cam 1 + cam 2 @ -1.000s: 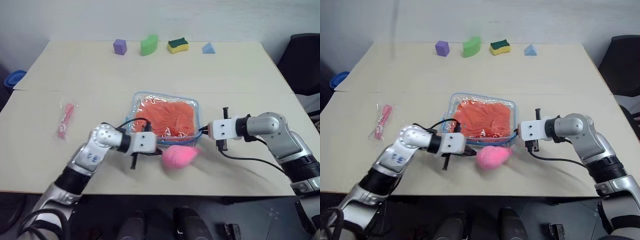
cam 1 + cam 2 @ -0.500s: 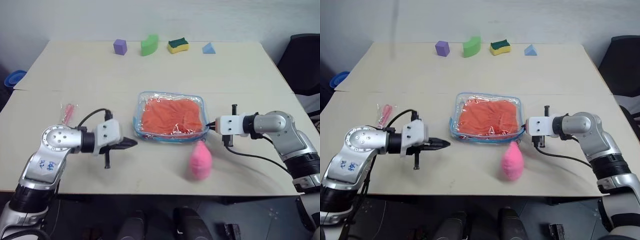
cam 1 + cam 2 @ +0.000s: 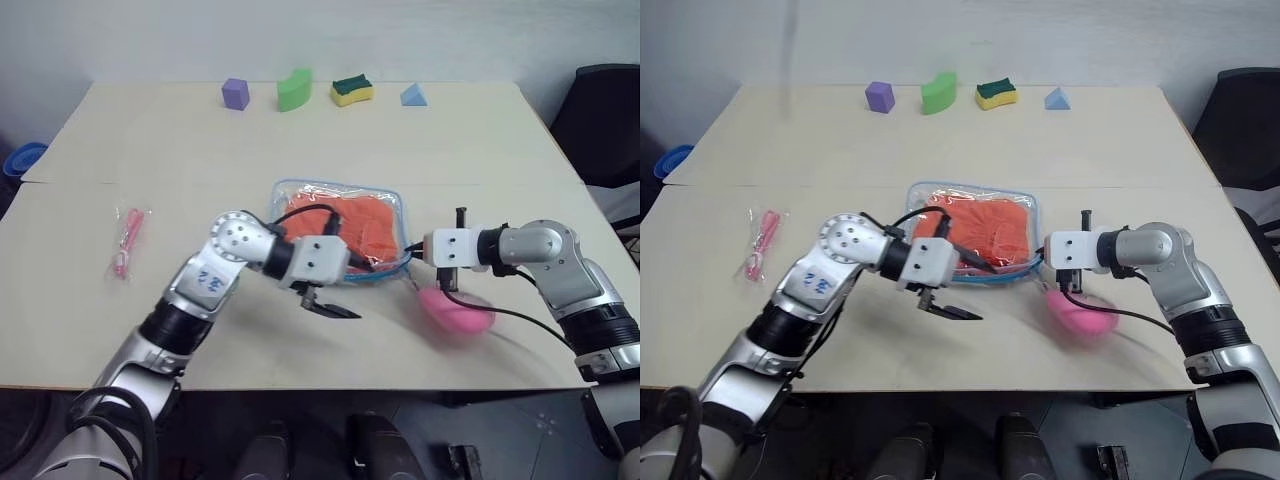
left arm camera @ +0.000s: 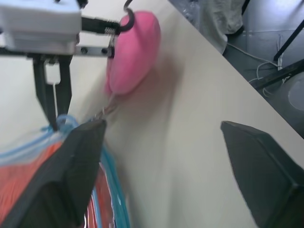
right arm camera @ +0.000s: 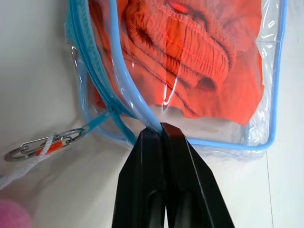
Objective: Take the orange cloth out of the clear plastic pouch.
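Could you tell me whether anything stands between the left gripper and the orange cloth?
Yes: the clear pouch encloses the cloth, so its plastic wall lies between. The left gripper is open, just off the pouch's near edge; the right gripper pinches the pouch's blue edging.

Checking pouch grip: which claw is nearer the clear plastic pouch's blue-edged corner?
Right. The right claw is shut on the clear plastic pouch at its corner; the left claw hangs open just off its front edge.
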